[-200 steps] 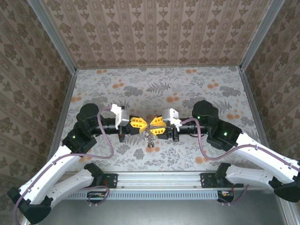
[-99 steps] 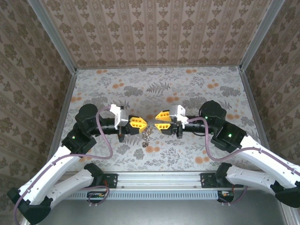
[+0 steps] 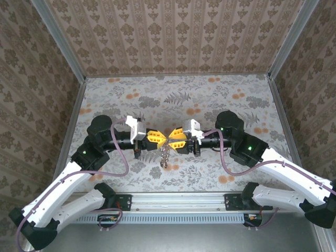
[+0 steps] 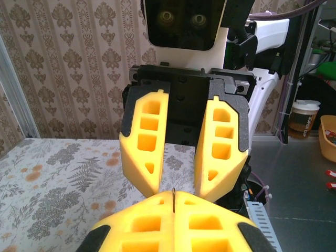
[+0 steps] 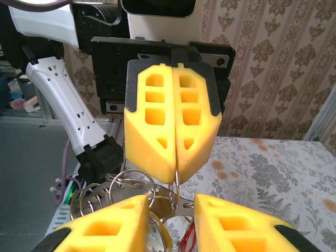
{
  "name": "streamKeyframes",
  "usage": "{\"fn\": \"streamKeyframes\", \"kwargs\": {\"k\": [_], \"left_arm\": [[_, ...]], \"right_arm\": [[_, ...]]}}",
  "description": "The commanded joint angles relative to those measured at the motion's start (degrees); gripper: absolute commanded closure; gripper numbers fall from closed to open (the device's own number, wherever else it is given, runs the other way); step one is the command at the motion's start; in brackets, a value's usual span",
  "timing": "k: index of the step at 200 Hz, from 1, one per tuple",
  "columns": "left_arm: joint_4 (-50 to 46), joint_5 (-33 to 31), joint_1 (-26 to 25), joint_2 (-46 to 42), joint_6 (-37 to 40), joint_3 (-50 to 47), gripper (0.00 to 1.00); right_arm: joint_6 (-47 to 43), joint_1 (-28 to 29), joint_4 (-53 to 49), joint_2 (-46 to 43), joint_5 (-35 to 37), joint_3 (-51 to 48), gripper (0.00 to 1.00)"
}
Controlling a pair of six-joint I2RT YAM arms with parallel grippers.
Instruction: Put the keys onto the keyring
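Left gripper point(image 3: 161, 138): shut tight. A thin wire of the keyring point(image 5: 131, 191) is pinched between its two yellow fingers point(image 5: 152, 131).
Right gripper point(image 3: 172, 140): its jaws stand apart. The left wrist view shows a clear gap between its two yellow fingers point(image 4: 140, 142). I see nothing squeezed in them.
How the grippers meet: tip to tip, over the near middle of the table point(image 3: 210, 100). From the meeting spot, the left one is at 9 o'clock and the right one is at 3 o'clock.
Keyring: shiny wire loops. They hang down from the left gripper's tips, in the air above the table. In the right wrist view the loops sit at 7 o'clock from the shut fingers, and the thin wire drops into the gap between the right gripper's own fingers.
Hanging bunch point(image 3: 164, 155): small metal bits at 6 o'clock, just under the spot where the tips meet.
Keys: I cannot pick them out from the other bits in the bunch. It is too small and tangled.
Red bit point(image 5: 188, 239): a tiny red piece low in the bunch, between the right gripper's own fingers.
Table: it has a flower and leaf pattern.
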Motion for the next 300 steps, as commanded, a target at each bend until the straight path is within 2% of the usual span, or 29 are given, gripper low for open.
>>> {"fn": "streamKeyframes", "kwargs": {"k": [1, 94, 114, 135, 151, 168, 189, 212, 228, 259, 300], "left_arm": [[2.0, 1.4, -0.6, -0.1, -0.2, 2.1, 1.0], [7.0, 3.9, -0.7, 0.5, -2.6, 2.0, 1.0], [8.8, 4.3, -0.8, 0.6, -3.7, 1.9, 1.0], [7.2, 3.6, -0.9, 0.7, -3.2, 2.3, 1.0], [1.6, 0.6, -0.9, 0.6, -0.7, 3.6, 1.0], [-10.6, -6.0, -1.2, 0.9, 4.6, 6.7, 1.0], [-22.5, -14.2, -1.5, 1.6, 9.3, 10.9, 0.81], [-29.9, -22.2, -2.4, 2.7, 12.4, 14.8, 0.76], [-31.7, -25.6, -3.3, 3.9, 13.5, 16.7, 0.76], [-29.0, -26.6, -5.2, 6.1, 14.3, 17.1, 0.76], [-26.8, -25.4, -5.9, 9.5, 16.4, 17.6, 0.76]], "right_arm": [[1.1, -0.2, 1.5, 0.4, -1.0, 1.4, 0.71], [0.8, -0.4, 2.9, 1.8, 0.4, 1.5, 0.81], [0.6, -0.4, 2.8, 1.7, 1.0, 1.6, 0.87], [-0.4, -0.7, 1.9, 1.4, 3.2, 1.7, 0.98], [-2.9, -1.1, -2.5, 1.2, 6.4, 3.5, 1.0], [-6.7, -1.1, -8.0, 1.3, 10.2, 6.2, 1.0], [-10.8, -1.1, -15.6, 2.8, 15.7, 10.5, 1.0], [-12.5, -1.0, -20.7, 4.4, 20.1, 13.8, 1.0], [-12.8, -0.8, -23.9, 5.9, 21.9, 16.1, 1.0], [-14.4, 1.7, -31.0, 9.2, 26.2, 20.5, 1.0], [-15.8, 3.2, -37.6, 12.4, 23.6, 24.8, 1.0]]}}
